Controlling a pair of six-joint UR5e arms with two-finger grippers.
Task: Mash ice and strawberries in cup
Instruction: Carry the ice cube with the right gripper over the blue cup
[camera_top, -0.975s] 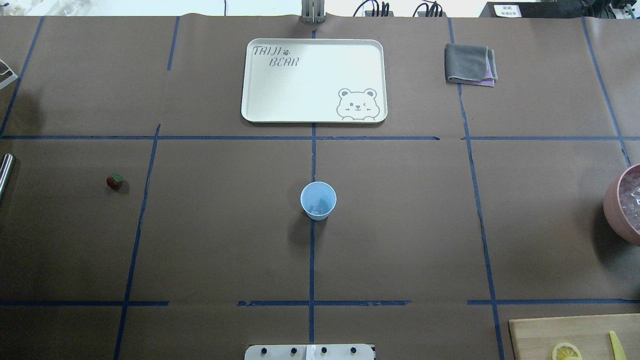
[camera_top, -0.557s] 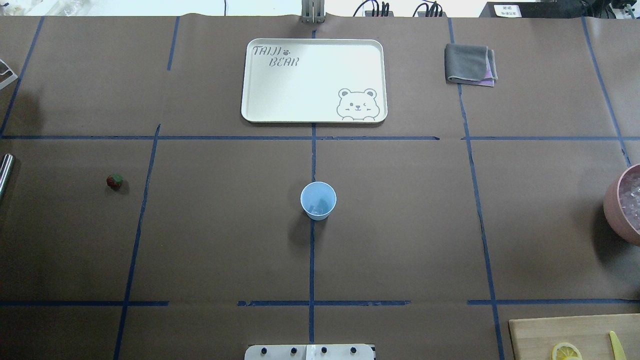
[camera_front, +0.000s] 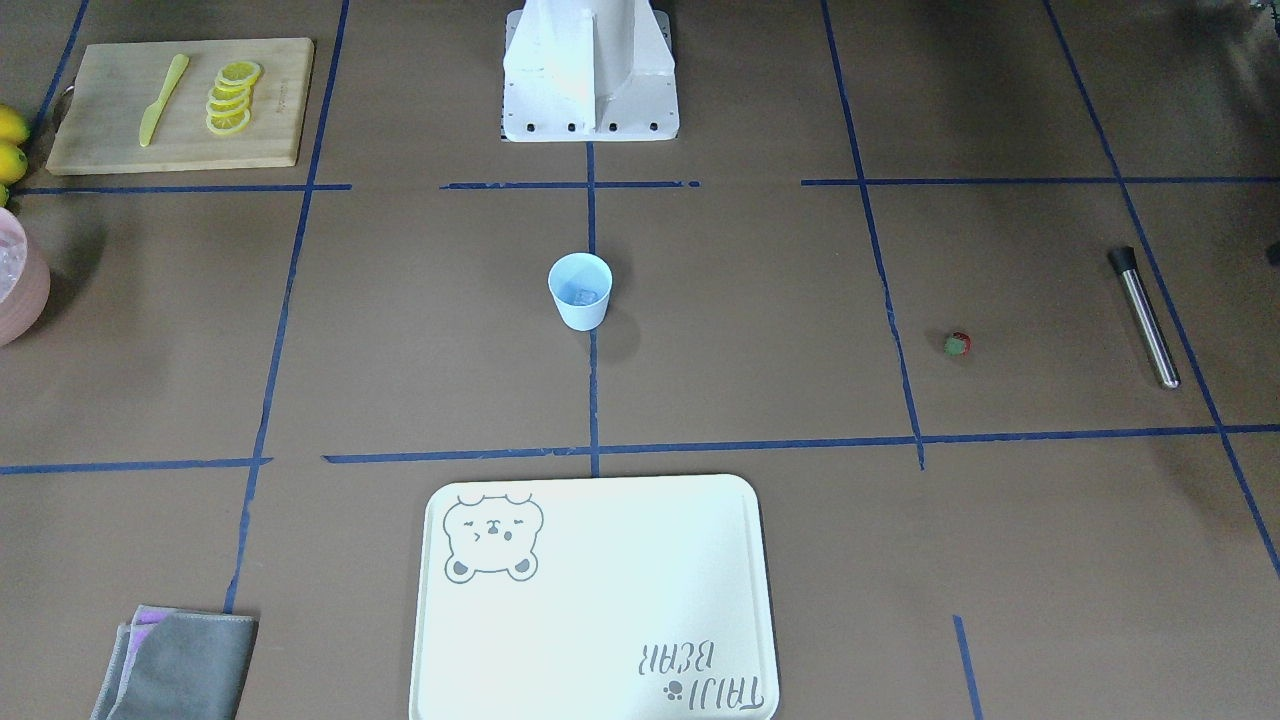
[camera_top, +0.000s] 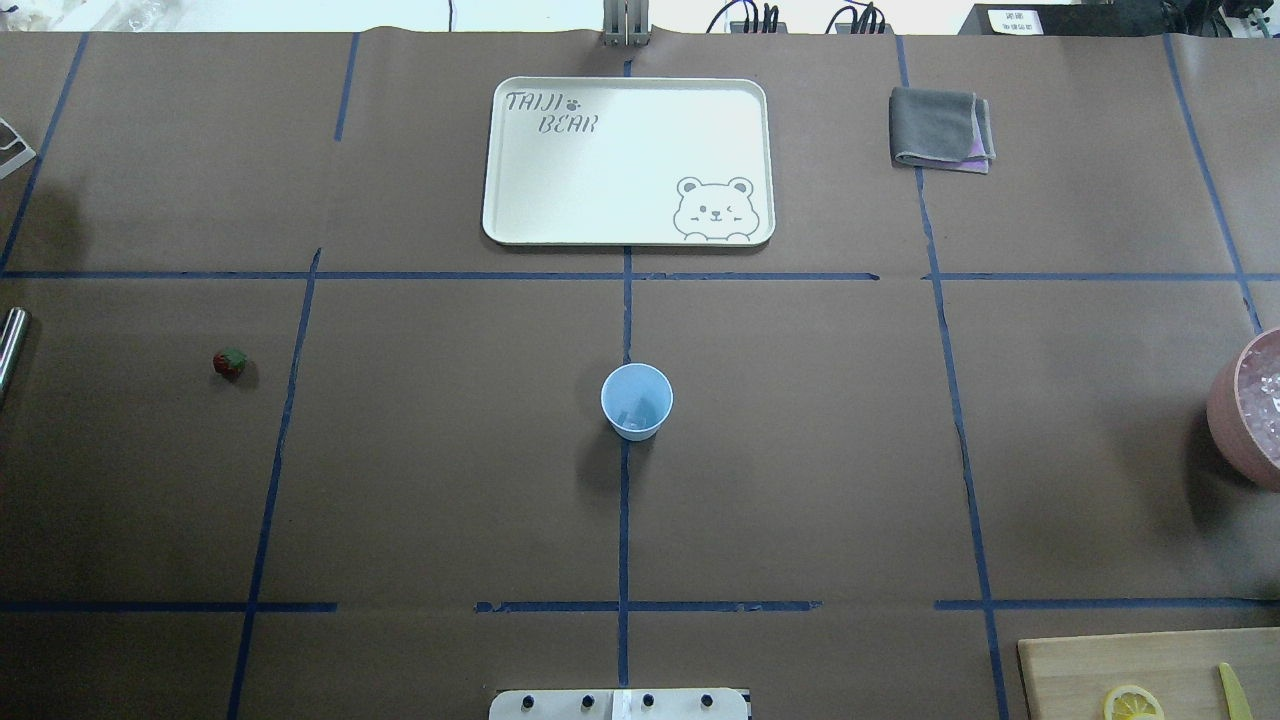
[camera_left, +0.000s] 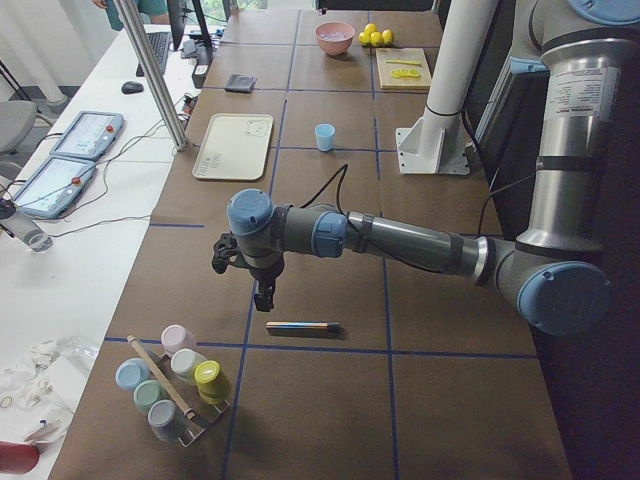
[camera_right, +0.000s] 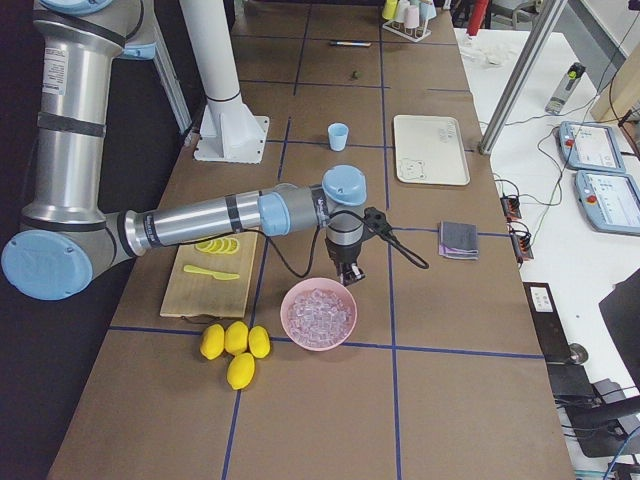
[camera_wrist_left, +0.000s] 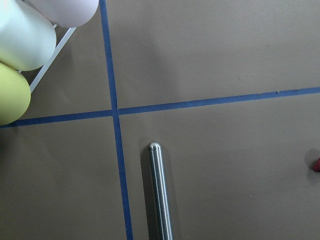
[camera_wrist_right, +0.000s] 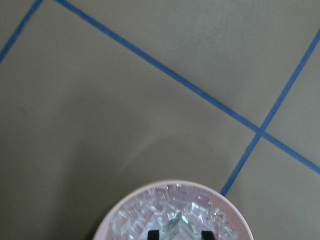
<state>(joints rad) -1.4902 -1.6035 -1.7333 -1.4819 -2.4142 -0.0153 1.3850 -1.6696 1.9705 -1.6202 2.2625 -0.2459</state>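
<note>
Strawberry (camera_top: 229, 363), tiny and red, lies far left near the left gripper (camera_left: 263, 296), which is empty, though whether open or closed I cannot tell. Pale-blue plastic cup (camera_top: 637, 400) stands centre, well left of the right gripper (camera_wrist_right: 179, 234), which pinches a clear ice cube (camera_wrist_right: 175, 225) over a pink bowl (camera_top: 1224, 418).

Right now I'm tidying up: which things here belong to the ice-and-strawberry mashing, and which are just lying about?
For the job: cup, ice, pink bowl, strawberry, metal rod (likely the masher).
Lying about: tray, folded cloth, cutting board, lemon slices, yellow knife, whole lemons, rack of coloured cups.
</note>
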